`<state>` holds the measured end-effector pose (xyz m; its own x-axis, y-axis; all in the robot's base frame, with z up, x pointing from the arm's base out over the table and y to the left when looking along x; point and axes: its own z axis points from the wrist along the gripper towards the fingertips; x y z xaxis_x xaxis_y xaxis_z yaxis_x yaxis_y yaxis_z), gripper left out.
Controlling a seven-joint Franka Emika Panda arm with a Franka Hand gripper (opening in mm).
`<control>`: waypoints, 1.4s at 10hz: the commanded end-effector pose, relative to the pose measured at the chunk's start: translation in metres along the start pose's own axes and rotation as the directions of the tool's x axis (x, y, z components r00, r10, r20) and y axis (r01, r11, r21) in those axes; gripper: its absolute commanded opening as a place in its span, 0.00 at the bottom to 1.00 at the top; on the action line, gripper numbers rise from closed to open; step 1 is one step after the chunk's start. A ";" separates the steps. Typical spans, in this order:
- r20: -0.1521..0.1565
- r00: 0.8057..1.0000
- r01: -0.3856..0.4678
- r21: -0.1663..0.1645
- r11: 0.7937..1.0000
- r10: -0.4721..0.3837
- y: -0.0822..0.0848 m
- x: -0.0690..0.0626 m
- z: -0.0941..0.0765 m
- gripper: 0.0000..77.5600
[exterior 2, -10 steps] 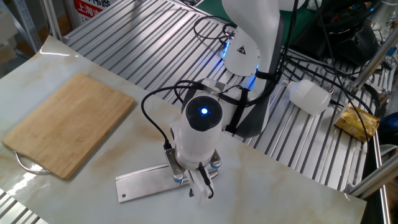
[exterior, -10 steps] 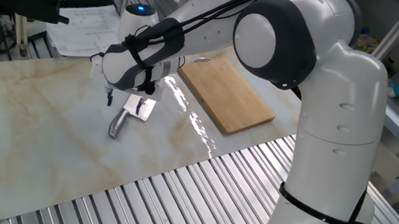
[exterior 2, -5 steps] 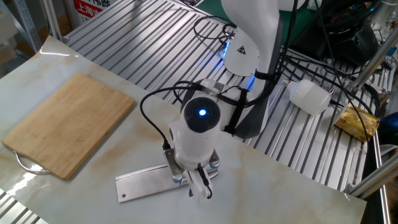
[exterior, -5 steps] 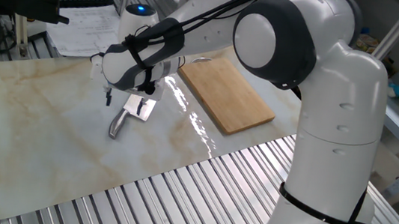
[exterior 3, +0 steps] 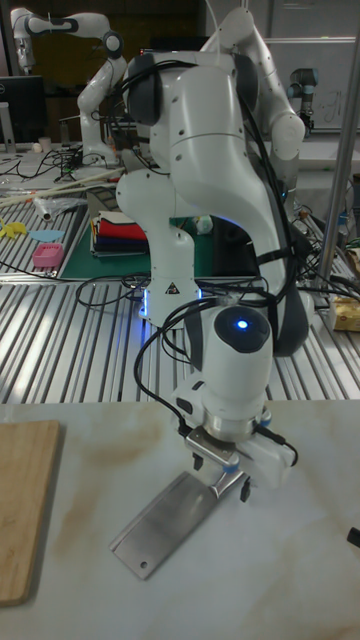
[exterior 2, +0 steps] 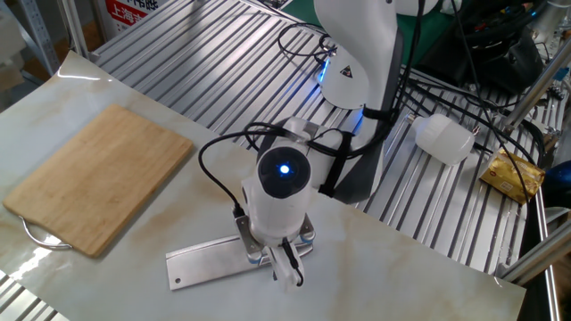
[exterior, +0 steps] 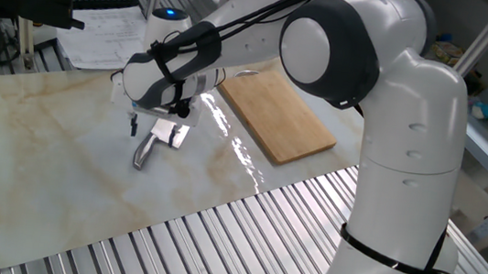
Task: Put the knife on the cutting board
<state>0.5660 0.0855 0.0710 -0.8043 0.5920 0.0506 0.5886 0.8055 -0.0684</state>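
The knife lies flat on the marble-patterned mat, its broad silver blade (exterior 2: 203,262) (exterior 3: 160,527) (exterior: 172,132) pointing toward the cutting board's side and its shiny handle (exterior: 144,152) toward the mat's front. My gripper (exterior: 156,120) (exterior 2: 275,259) (exterior 3: 222,478) hovers low over where blade meets handle, open, with a finger on each side and no clear contact. The light wooden cutting board (exterior: 276,113) (exterior 2: 94,178) (exterior 3: 22,510) lies apart from the knife with nothing on it.
Ribbed metal table (exterior 2: 205,71) surrounds the mat. A white bottle (exterior 2: 443,138) and a yellow packet (exterior 2: 512,174) lie to the right of the robot base. Papers (exterior: 104,33) sit at the back. A wire loop (exterior 2: 36,236) pokes out under the board.
The wrist has shifted slightly and dipped a little over the knife. The knife and the board have not moved.
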 end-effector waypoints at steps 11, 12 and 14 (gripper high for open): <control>0.019 0.999 -0.025 -0.082 0.996 0.027 -0.001 0.005 0.005 1.00; 0.022 0.999 -0.026 -0.089 0.996 0.028 0.000 0.007 0.007 1.00; 0.038 0.999 -0.030 -0.088 0.996 0.034 0.000 0.014 0.014 1.00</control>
<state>0.5544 0.0926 0.0588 -0.7880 0.6154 0.0177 0.6156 0.7879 0.0159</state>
